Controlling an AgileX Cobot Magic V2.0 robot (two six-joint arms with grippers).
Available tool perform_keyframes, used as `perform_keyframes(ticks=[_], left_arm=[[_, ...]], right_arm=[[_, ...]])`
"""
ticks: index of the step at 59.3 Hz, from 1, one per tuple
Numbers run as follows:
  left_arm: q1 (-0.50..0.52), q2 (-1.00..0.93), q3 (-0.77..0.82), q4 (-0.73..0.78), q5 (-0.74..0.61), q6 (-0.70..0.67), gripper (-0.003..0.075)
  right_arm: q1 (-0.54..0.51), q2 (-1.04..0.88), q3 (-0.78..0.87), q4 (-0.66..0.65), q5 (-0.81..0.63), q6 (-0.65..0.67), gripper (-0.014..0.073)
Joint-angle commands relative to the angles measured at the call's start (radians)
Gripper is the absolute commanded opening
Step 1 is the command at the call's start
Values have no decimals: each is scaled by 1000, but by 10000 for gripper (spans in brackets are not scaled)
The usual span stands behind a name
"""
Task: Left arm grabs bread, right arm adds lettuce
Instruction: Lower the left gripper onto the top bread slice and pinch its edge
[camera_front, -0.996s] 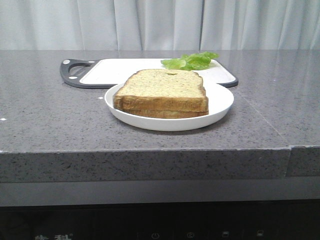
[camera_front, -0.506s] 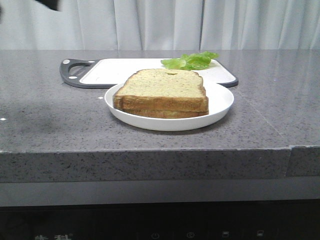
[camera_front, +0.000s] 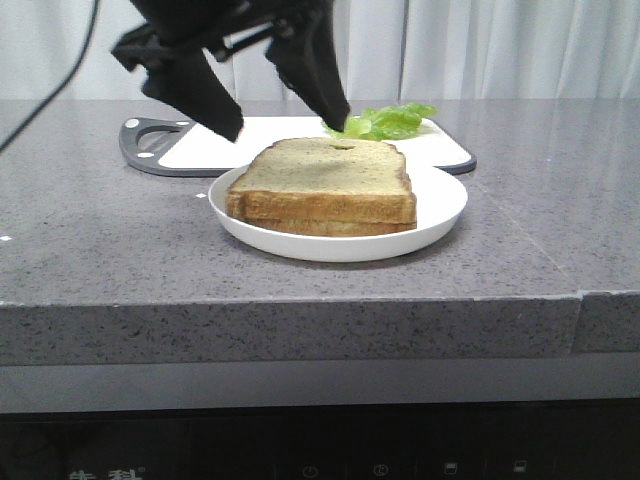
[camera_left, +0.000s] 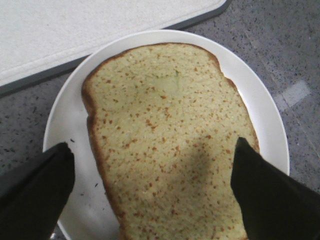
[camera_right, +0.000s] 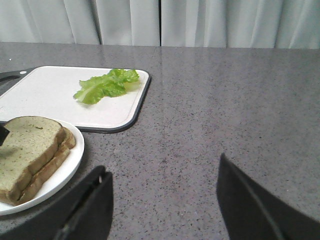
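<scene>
The bread (camera_front: 325, 168) is the top slice of a stack of two on a white plate (camera_front: 445, 205). My left gripper (camera_front: 288, 130) hangs open just above and behind it, empty. In the left wrist view the bread (camera_left: 170, 125) lies between the spread fingers (camera_left: 35, 185) of the left gripper (camera_left: 152, 145), not touched. The lettuce (camera_front: 385, 122) lies on the cutting board behind the plate. My right gripper (camera_right: 162, 165) is open and empty over bare counter, to the right of the plate (camera_right: 67, 170); the lettuce (camera_right: 105, 85) lies well ahead of it. The right gripper is out of the front view.
A white cutting board (camera_front: 230, 140) with a dark rim and handle lies behind the plate. A thinner slice (camera_front: 330, 228) sits under the bread. The grey stone counter (camera_front: 100, 240) ends at a front edge, and curtains hang behind.
My left arm has come into the front view from the upper left and dropped down over the bread with its jaws open. The bread, plate and lettuce have not moved.
</scene>
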Motion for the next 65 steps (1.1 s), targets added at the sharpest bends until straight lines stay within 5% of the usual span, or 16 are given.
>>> perform_keyframes(ticks=[1, 31, 54, 65], left_arm=[[-5, -17, -40, -27, -31, -9, 619], [-5, 29, -40, -30, -26, -9, 595], [-5, 29, -40, -26, 6, -9, 111], [-3, 29, -40, -26, 6, -9, -20]], right_arm=[[-5, 16, -35, -17, -73, -9, 473], [-5, 16, -35, -17, -73, -9, 473], [-5, 16, -35, -17, -71, -9, 473], [-5, 16, -35, -17, -71, -9, 473]])
